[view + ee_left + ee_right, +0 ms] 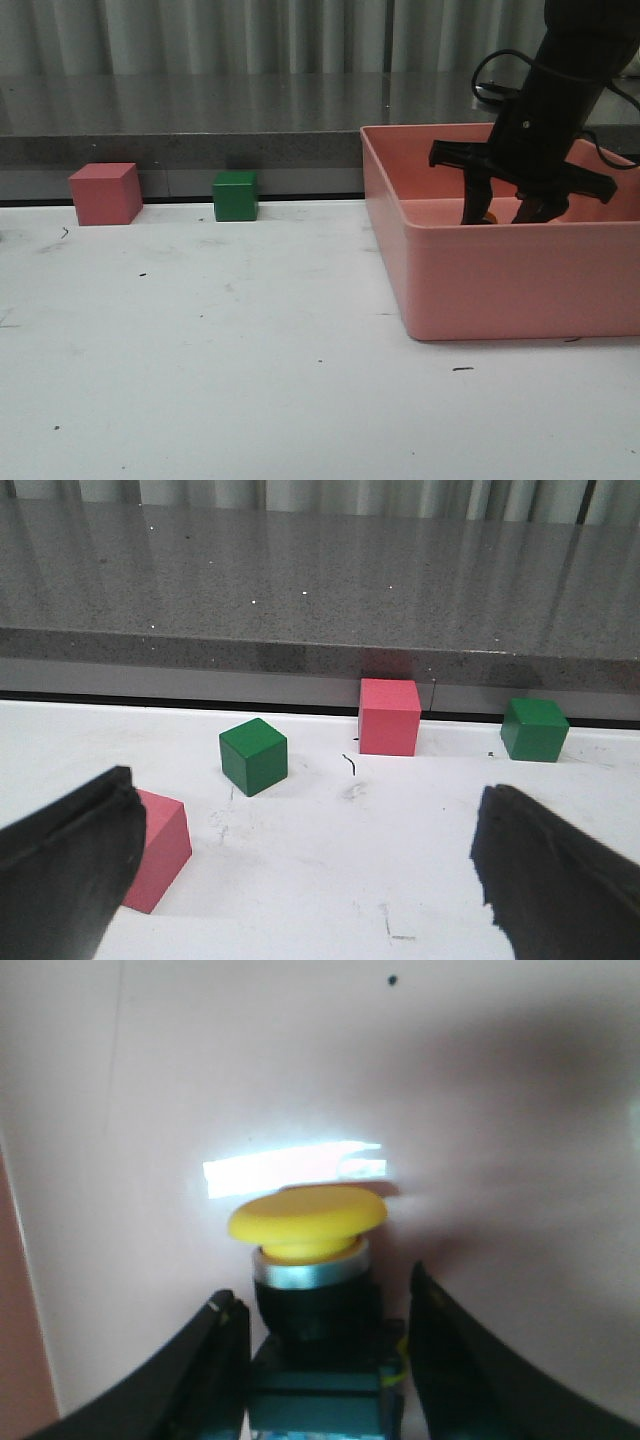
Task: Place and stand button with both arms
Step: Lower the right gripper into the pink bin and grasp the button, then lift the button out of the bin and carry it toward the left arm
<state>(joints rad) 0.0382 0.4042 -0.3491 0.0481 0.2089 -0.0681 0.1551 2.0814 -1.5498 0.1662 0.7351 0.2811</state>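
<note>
My right gripper (320, 1360) straddles the button (312, 1260) in the pink bin (480, 290), spread; I should close squarely on its black body.

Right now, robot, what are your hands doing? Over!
Right hand down in pink bin, fingers either side of yellow button, grip unconfirmed. Left hand open, empty, above table. Nothing blocking.

bin (480, 290) on table's (200, 380) right | two cubes (104, 193) (235, 195) at back left, side by side | button (308, 1250) inside bin, between gripper (505, 215) fingers
</note>
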